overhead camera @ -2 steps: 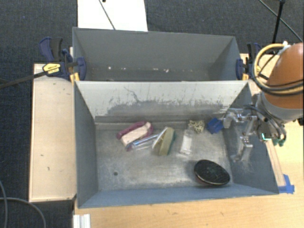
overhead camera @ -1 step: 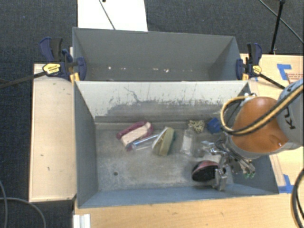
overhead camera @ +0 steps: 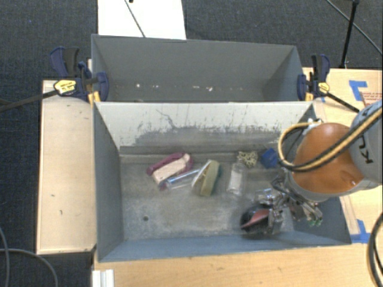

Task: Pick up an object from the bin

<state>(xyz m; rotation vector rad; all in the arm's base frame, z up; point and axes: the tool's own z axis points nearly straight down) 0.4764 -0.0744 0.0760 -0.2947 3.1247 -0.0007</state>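
My gripper (overhead camera: 276,208) is low in the bin's front right corner, under the orange wrist cover. Directly at its left tip lies a black object with a red stripe (overhead camera: 254,221), near the front wall. Whether the gripper touches or grasps it is not clear from this view. A small clear bottle (overhead camera: 235,180) lies a short way behind and to the left of the gripper. A small blue thing (overhead camera: 267,158) sits at the back wall, beside the arm.
Along the back of the floor lie a pink and purple packet (overhead camera: 169,165), a clear tube with a blue end (overhead camera: 178,179), an olive-and-tan sponge-like block (overhead camera: 207,177) and a small speckled lump (overhead camera: 246,158). The bin's front left floor is bare.
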